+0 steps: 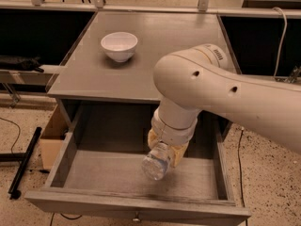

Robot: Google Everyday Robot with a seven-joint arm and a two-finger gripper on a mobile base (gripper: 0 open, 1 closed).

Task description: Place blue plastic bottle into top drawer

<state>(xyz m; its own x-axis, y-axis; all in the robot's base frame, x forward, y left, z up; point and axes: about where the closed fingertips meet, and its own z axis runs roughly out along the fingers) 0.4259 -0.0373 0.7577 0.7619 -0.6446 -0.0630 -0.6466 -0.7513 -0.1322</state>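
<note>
Blue plastic bottle (157, 163) hangs tilted, its end toward the camera, clamped between my fingers (179, 153). My gripper (163, 150) sits low inside the open top drawer (101, 171), right of centre, so letting go should land it within the walls.

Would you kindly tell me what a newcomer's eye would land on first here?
The big white arm fills the right side, its gripper holding the blue plastic bottle over the open top drawer. A white bowl sits on the grey table behind.
</note>
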